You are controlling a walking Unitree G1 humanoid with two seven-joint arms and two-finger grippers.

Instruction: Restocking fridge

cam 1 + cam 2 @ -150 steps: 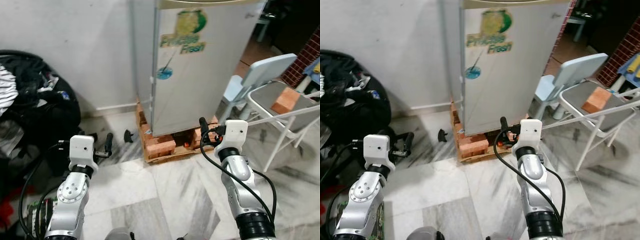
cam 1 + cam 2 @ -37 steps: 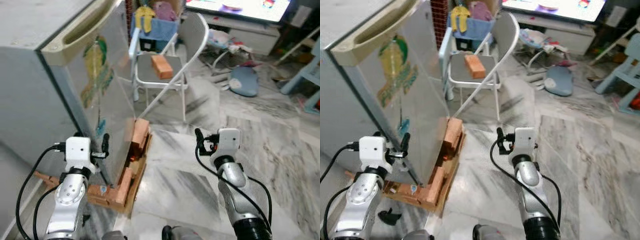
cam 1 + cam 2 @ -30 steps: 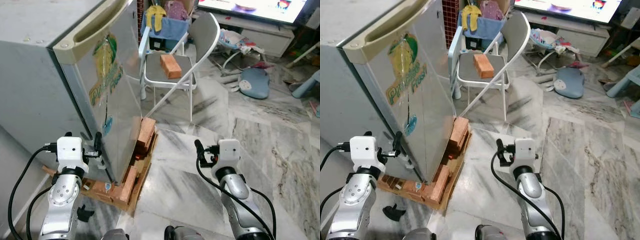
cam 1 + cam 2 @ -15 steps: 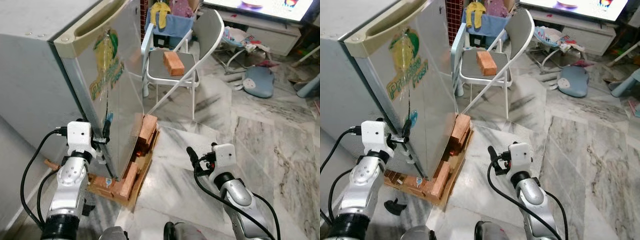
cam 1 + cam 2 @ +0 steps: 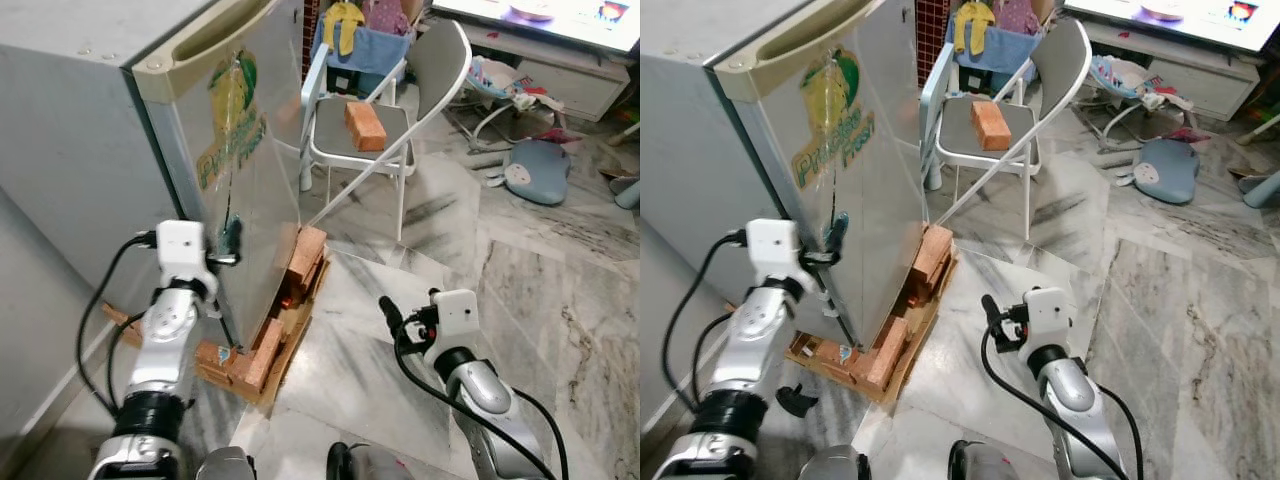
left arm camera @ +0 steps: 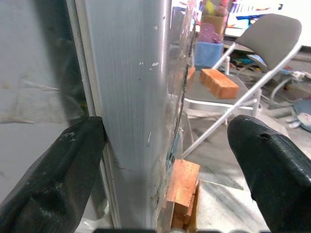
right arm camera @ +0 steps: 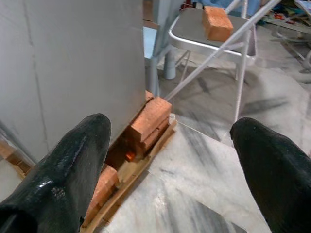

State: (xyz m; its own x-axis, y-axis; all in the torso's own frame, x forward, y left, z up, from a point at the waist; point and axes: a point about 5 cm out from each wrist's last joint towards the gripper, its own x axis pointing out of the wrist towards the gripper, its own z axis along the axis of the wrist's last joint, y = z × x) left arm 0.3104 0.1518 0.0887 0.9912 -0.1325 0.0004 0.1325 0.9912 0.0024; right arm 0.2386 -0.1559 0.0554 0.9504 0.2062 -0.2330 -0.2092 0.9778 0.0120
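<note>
Silver and shut, the fridge [image 5: 215, 190] is standing on a stack of bricks [image 5: 290, 290], just ahead of the left gripper [image 5: 228, 245]. Its door edge [image 6: 131, 111] is sitting between that gripper's spread fingers [image 6: 53, 170], one tucked at the seam; nothing is being clamped. A shallow bite could be slipping off, or a hard pull rocking the fridge. Lower, beside the bricks, the right gripper [image 5: 992, 318] is hovering open and empty.

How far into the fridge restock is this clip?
Early. Done: the robot stands at the fridge. In hand: the left hand is open, its fingers straddling the closed door's edge. The right hand is open, holding nothing. Left: opening the door and loading items.
</note>
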